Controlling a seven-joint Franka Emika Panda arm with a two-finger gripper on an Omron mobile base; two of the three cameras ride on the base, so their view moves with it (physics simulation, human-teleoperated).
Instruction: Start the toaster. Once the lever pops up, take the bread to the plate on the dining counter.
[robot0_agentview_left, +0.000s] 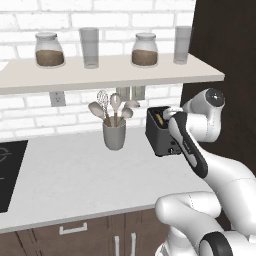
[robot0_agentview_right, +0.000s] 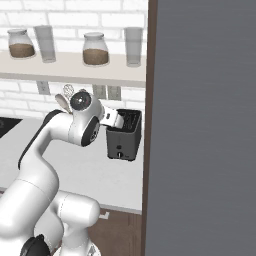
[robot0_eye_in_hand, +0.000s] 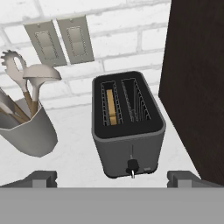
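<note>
The white arm reaches forward, elbow raised, its gripper (robot0_eye_in_hand: 112, 177) tilted downward with jaws spread wide

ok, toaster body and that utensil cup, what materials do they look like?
Toaster: looks like dark painted or brushed metal, judging by its smooth satin sheen; could be plastic. Utensil cup: matte grey, probably ceramic or stoneware, with a thin rim and no gloss.

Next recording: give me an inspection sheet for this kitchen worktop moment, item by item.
Surface: pale speckled worktop, black cooktop at its left end.
Job's things: black two-slot toaster by the dark cabinet wall; brown bread slice upright in its left slot.
Clutter: grey utensil cup beside the toaster.
Grippers: gripper open, above the toaster's front, touching nothing.
Cables: nothing seen.
Surroundings: white brick wall; shelf holding jars and glasses.
</note>
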